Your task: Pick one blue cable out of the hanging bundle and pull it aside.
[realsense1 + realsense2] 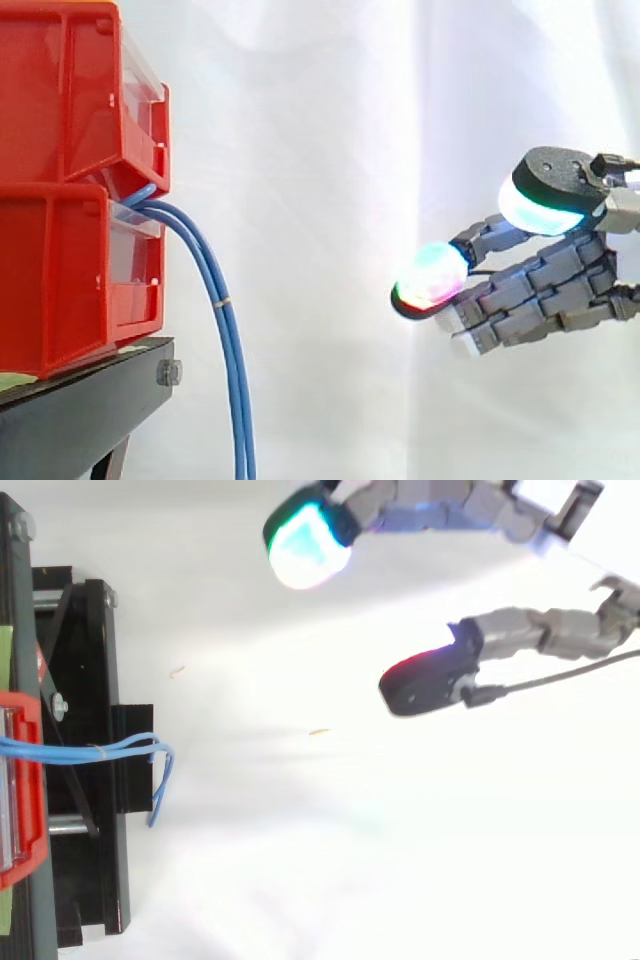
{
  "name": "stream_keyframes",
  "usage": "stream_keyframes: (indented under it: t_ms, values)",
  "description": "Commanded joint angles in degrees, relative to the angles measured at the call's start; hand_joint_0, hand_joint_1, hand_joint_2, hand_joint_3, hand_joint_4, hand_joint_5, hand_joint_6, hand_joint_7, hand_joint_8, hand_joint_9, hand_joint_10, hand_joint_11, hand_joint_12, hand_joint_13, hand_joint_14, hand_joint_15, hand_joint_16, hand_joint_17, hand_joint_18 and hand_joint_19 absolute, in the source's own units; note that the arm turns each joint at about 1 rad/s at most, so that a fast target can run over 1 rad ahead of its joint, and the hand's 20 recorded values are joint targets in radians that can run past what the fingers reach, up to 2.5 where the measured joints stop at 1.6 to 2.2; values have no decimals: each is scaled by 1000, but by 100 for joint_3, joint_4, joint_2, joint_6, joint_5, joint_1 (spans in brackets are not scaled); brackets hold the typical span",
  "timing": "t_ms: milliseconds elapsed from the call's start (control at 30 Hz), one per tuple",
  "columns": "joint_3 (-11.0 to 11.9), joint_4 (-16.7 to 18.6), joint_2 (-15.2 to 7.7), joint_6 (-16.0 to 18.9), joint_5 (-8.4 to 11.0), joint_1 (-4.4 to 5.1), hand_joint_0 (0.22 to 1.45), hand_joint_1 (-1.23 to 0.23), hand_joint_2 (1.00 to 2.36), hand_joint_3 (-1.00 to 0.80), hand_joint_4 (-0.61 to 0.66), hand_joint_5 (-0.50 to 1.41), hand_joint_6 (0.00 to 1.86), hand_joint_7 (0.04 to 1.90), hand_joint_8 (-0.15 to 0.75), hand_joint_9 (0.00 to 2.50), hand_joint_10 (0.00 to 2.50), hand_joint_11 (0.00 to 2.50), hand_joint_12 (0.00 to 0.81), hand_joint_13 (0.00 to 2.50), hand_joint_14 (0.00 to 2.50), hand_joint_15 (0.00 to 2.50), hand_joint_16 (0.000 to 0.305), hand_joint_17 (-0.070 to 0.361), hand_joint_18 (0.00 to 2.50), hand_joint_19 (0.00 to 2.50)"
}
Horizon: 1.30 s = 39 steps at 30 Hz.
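Note:
A bundle of blue cables (225, 330) comes out between the two stacked red bins (70, 190) and hangs down past the black stand (90, 400); a thin tie binds it partway down. From above the blue cables (120, 748) run out from the bin and loop down by the stand's edge. My hand (545, 295) hovers well to the right of the bundle, clear of it, with fingers stretched toward the cables and the thumb spread apart. It is open and holds nothing. In the top view the hand (520, 635) sits at the upper right.
The red bins sit stacked on the black stand (85, 780) at the left. A white curtain hangs behind everything. Open space lies between the hanging cables and my hand.

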Motion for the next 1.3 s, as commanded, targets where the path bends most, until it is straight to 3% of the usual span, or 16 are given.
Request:
stream_keyframes:
  t_ms: [0,33,67,200,333,533,700,733,800,933,1067,1267]
  values:
    - [50,65,-210,261,-194,15,501,-586,1000,-500,224,-201,501,659,268,500,0,67,323,424,6,171,38,84,238,130]
    - [147,82,-307,375,-265,15,500,-586,1000,-500,224,-201,501,662,270,502,0,75,324,431,6,172,38,85,238,136]
    - [296,82,-562,559,-397,6,501,-586,1000,-500,226,-201,501,662,272,507,2,68,323,436,7,181,38,84,237,136]
    - [525,47,-852,893,-555,-47,501,-585,1000,-500,232,-198,501,663,273,526,2,75,321,457,7,182,37,84,249,136]
    - [780,-85,-1124,1069,-581,-73,503,-584,1000,-500,229,-197,501,665,271,535,0,79,319,465,7,187,37,84,255,143]
    - [797,12,-1159,999,-546,-82,505,-582,1000,-500,233,-197,501,665,271,543,3,87,317,471,7,192,37,83,259,146]
    - [797,364,-1177,770,-449,-100,506,-581,1000,-500,233,-196,501,666,271,546,5,87,315,474,7,190,37,83,262,150]
    - [797,531,-1274,559,-458,-108,506,-581,1000,-500,234,-196,501,667,270,547,3,89,315,475,7,187,37,83,264,152]
    - [806,689,-1432,472,-467,-100,506,-581,1000,-500,234,-196,501,665,269,547,3,89,315,476,7,190,37,83,265,151]
    - [1035,1023,-1713,621,-572,-117,506,-581,1000,-500,220,-202,501,667,269,549,3,98,316,480,8,204,37,83,267,159]
    - [1228,996,-1819,630,-704,-126,507,-580,1000,-500,221,-202,501,666,267,554,5,102,315,491,8,204,37,83,278,166]
    - [1395,1040,-2038,542,-695,-126,507,-579,1000,-500,222,-201,501,664,267,559,3,97,316,497,9,210,37,84,282,182]
